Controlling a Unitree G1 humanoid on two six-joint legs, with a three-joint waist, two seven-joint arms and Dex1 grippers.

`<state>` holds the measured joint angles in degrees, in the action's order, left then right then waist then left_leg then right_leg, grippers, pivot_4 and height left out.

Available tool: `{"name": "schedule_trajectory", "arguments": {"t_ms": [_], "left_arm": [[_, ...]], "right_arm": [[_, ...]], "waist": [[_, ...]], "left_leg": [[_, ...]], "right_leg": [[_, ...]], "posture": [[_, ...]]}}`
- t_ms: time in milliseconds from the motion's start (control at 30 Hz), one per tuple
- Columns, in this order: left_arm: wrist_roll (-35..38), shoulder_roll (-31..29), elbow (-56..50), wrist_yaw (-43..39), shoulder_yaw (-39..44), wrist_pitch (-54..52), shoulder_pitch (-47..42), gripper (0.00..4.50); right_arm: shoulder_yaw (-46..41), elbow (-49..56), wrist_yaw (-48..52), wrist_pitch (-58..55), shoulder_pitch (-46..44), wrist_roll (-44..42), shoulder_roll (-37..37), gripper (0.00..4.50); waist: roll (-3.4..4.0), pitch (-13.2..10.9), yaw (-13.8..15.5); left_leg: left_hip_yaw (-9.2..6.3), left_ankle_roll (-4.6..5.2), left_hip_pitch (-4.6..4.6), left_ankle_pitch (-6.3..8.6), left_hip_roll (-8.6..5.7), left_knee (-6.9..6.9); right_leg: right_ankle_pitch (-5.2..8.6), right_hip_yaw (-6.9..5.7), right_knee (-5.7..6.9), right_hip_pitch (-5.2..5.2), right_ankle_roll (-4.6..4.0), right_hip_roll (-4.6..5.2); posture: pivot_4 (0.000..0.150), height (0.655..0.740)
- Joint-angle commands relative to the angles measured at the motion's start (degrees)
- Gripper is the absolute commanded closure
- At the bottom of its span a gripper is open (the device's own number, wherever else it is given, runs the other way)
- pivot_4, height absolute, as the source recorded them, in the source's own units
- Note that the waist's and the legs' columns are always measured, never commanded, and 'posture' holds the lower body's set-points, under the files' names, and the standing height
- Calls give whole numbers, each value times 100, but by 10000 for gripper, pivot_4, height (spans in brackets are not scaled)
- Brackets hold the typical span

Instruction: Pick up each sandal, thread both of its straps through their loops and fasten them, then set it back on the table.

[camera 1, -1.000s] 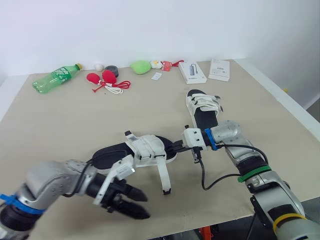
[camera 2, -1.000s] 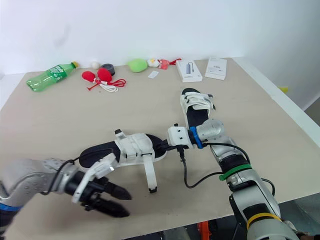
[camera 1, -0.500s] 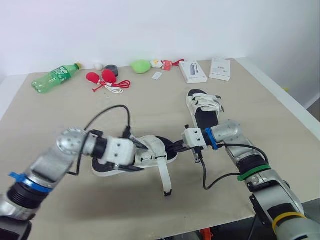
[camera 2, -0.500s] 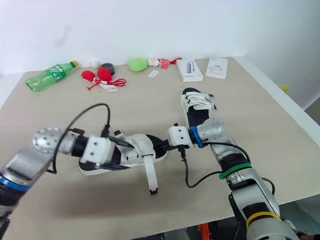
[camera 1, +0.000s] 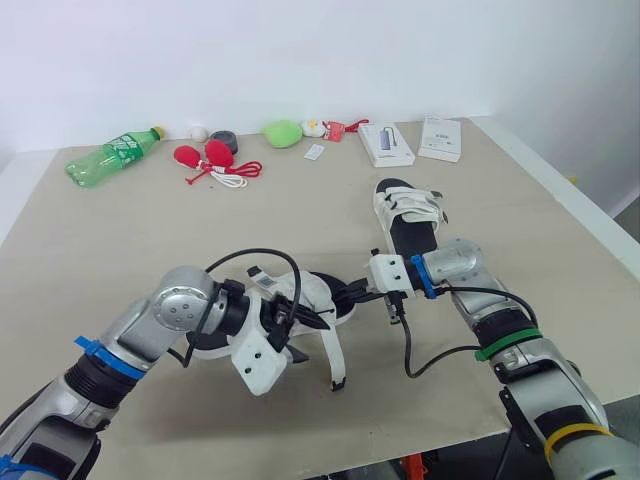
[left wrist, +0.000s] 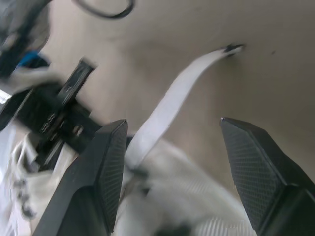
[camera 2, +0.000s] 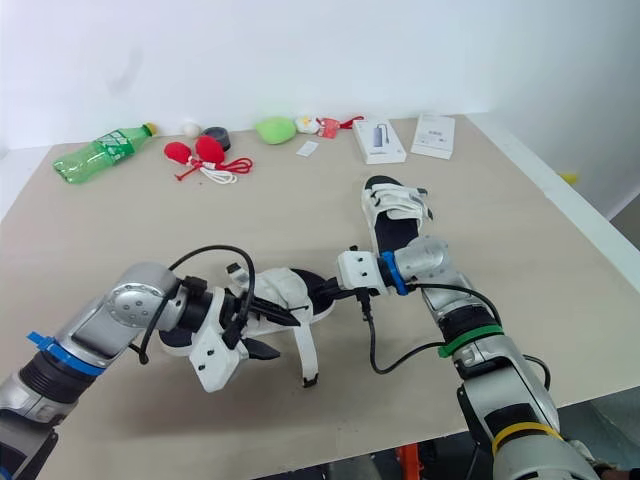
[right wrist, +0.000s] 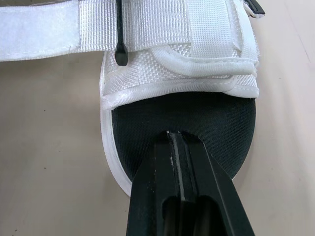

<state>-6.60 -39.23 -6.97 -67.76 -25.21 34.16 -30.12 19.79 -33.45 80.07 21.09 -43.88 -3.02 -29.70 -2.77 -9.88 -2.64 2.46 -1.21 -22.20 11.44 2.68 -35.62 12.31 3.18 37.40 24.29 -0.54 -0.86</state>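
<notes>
The near sandal [camera 1: 318, 292], white straps over a black footbed, lies mid-table. Its long loose strap [camera 1: 328, 350] trails toward the front edge. My left gripper [camera 1: 305, 335] hovers open over the sandal's front side. In the left wrist view its fingers [left wrist: 106, 167] stand wide apart with the strap [left wrist: 167, 105] running between them, not touching. My right gripper [camera 1: 352, 292] is shut on the sandal's end; the right wrist view shows the fingertips [right wrist: 177, 135] closed on the black sole [right wrist: 197, 118]. The second sandal [camera 1: 408, 215] lies farther back, behind the right arm.
Along the far edge lie a green bottle [camera 1: 110, 155], red balls with a cord [camera 1: 208, 160], a green lump [camera 1: 282, 133] and two white boxes [camera 1: 385, 145]. A black cable [camera 1: 420, 350] loops from the right wrist. The table's right edge [camera 1: 570, 215] runs diagonally.
My left arm swung from the front edge up to the near sandal and turned its wrist; its open fingers now straddle the loose strap. The right gripper and both sandals stayed put.
</notes>
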Motion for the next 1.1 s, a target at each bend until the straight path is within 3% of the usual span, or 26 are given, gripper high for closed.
{"name": "schedule_trajectory", "arguments": {"t_ms": [33, 400, 467, 500, 567, 600, 667, 733, 933, 1100], "left_arm": [[-300, 324, 140, 169, -281, 191, -237, 14341], [-758, 643, 628, 205, -670, 476, -598, 14341], [-777, 631, 628, 143, -717, 377, -619, 18218], [-786, 625, 633, 109, -729, 271, -620, 23646], [-895, 715, 629, 153, -705, -83, -644, 26324], [-922, 761, 606, 171, -696, -221, -654, 32099], [-926, 836, 552, 204, -656, -464, -663, 36476], [-863, 877, 497, 197, -601, -735, -659, 44722], [91, 1105, -19, 83, -179, -2634, -500, 44722], [1737, 1258, -725, 84, 588, -5072, -432, 44722]], "right_arm": [[172, -171, -11, -105, 121, 353, -49, 45000], [156, -102, -48, -159, 189, 351, -89, 45000], [151, -91, -46, -163, 202, 354, -91, 45000], [148, -90, -46, -167, 204, 357, -87, 45000], [145, -105, -46, -162, 196, 362, -80, 45000], [144, -115, -47, -160, 189, 364, -76, 45000], [142, -133, -49, -155, 175, 371, -70, 45000], [139, -148, -52, -148, 165, 381, -65, 45000], [146, -139, -62, -131, 177, 389, -73, 45000], [134, -111, -60, -111, 206, 387, -111, 45000]], "waist": [[1, 1, 1], [12, 14, 6], [12, 15, 5], [12, 15, 5], [12, 18, 5], [12, 19, 5], [15, 24, 4], [17, 25, 3], [18, 25, -1], [17, 24, -7]], "left_leg": [[3, 2, 0, -1, 0, 0], [20, 11, 2, -7, -6, -18], [29, 14, 2, -9, -6, -19], [38, 15, 2, -9, -6, -22], [42, 15, 2, -9, -7, -23], [43, 16, 3, -9, -8, -24], [43, 16, 3, -9, -8, -25], [43, 21, 3, -12, -8, -26], [45, 28, 3, -16, -7, -38], [42, 28, -1, -16, -9, -37]], "right_leg": [[0, 0, 0, 0, 1, -1], [-18, 9, 0, -9, 31, 10], [-22, 13, 0, -8, 36, 15], [-24, 18, -1, -8, 41, 17], [-26, 23, -2, -8, 44, 17], [-27, 24, -3, -8, 46, 17], [-28, 25, -3, -9, 47, 17], [-29, 24, -3, -11, 48, 16], [-30, 26, -3, -17, 49, 16], [-31, 23, -3, -12, 50, 11]], "posture": [[1500, 7400], [1500, 7400], [1500, 7400], [1500, 7400], [1500, 7400], [1500, 7400], [1500, 7400], [1500, 7400], [1500, 7400], [1500, 7400]]}}
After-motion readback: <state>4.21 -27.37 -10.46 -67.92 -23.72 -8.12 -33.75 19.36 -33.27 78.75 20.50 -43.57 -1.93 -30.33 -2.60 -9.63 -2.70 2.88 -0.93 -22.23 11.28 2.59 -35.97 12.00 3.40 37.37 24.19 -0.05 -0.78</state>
